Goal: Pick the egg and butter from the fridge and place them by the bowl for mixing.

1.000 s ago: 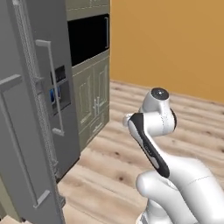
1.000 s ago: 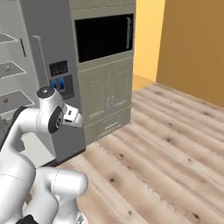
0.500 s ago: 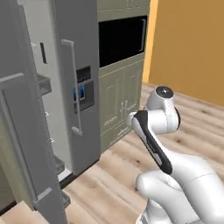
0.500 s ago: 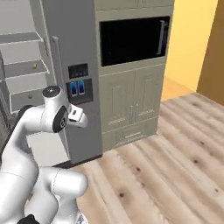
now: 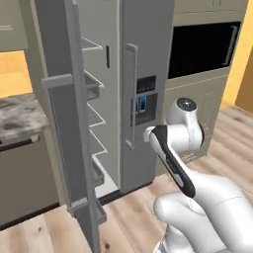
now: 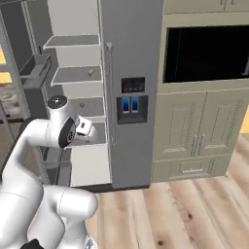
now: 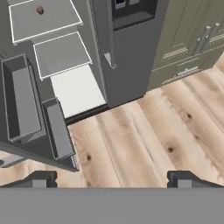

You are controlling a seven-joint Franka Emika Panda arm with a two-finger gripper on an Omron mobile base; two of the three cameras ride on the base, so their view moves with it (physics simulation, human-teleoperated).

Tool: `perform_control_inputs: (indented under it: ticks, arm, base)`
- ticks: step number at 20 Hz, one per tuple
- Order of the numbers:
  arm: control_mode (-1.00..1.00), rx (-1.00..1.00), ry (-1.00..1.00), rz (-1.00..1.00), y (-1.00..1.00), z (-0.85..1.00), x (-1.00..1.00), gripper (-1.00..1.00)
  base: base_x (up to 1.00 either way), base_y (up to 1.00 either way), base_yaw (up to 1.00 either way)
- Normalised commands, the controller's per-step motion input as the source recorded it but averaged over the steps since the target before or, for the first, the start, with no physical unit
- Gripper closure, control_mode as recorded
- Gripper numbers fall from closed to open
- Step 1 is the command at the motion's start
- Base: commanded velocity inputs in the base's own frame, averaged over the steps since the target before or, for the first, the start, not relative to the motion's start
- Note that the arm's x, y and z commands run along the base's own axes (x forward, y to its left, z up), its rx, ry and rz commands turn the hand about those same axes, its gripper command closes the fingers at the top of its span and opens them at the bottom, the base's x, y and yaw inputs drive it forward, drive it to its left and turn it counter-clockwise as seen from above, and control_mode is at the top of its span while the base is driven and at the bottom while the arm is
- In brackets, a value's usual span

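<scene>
Gaping fridge, gripper over floor

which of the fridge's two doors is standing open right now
The left door, swung out toward the camera with its bins showing. The right door, with the dark dispenser panel, is shut.

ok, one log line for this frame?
phase: approach | fridge: left door open | egg: on shelf | gripper: open, empty, over floor | butter: on another shelf

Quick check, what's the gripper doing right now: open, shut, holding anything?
Gripper: open and empty, fingertips wide apart over the wood floor, short of the open fridge.
</scene>
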Motion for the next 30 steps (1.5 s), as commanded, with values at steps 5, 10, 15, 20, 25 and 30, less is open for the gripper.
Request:
perform_control_inputs:
  ticks: [5,10,15,20,25,30]
  arm:
    - [1.0,0.0,0.0,0.0,0.0,0.0,0.0,-1.0]
    - [1.0,0.0,0.0,0.0,0.0,0.0,0.0,-1.0]
    - [1.0,0.0,0.0,0.0,0.0,0.0,0.0,-1.0]
    - [1.0,0.0,0.0,0.0,0.0,0.0,0.0,-1.0]
    - [1.0,0.0,0.0,0.0,0.0,0.0,0.0,-1.0]
    - [1.0,0.0,0.0,0.0,0.0,0.0,0.0,-1.0]
  base:
    - [0.53,-0.29,0.35]
    - [0.48,-0.49,0.12]
    - [0.45,-0.47,0.16]
    - [0.4,-0.13,0.56]
    - [0.51,-0.15,0.46]
    - [0.63,-0.34,0.07]
